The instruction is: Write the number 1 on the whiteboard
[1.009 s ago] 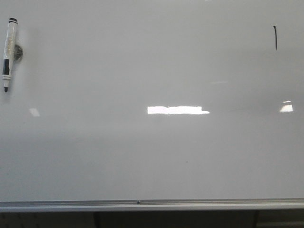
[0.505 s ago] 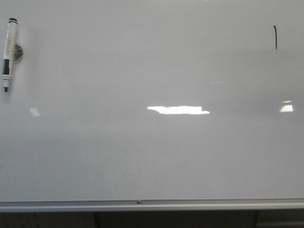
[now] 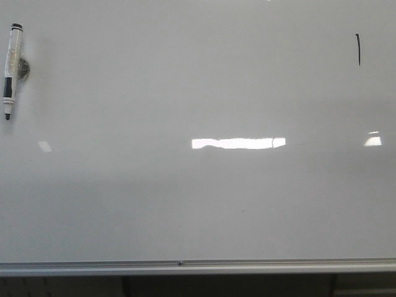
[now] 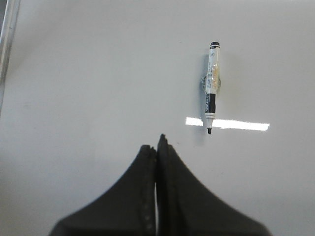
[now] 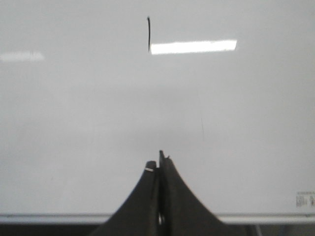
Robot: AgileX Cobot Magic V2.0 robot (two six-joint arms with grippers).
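The whiteboard point(image 3: 198, 185) fills the front view, glossy white with a silver bottom frame. The number 1 point(image 3: 358, 49) is a short black stroke at its upper right, and it shows in the right wrist view too point(image 5: 148, 34). A white-and-black marker pen point(image 3: 10, 71) lies at the board's far left, tip toward the frame, with a dark round thing beside its barrel; the pen point(image 4: 212, 86) also shows in the left wrist view. My left gripper point(image 4: 156, 145) is shut and empty. My right gripper point(image 5: 158, 162) is shut and empty over the board near its frame. Neither arm shows in the front view.
Bright glare patches lie on the board point(image 3: 238, 143). The silver frame point(image 3: 179, 266) runs along the near edge, with a dark gap below it. A small label point(image 5: 305, 199) sits near the frame in the right wrist view.
Nothing on the board has moved. Only the central glare patch has stretched a little to the right.
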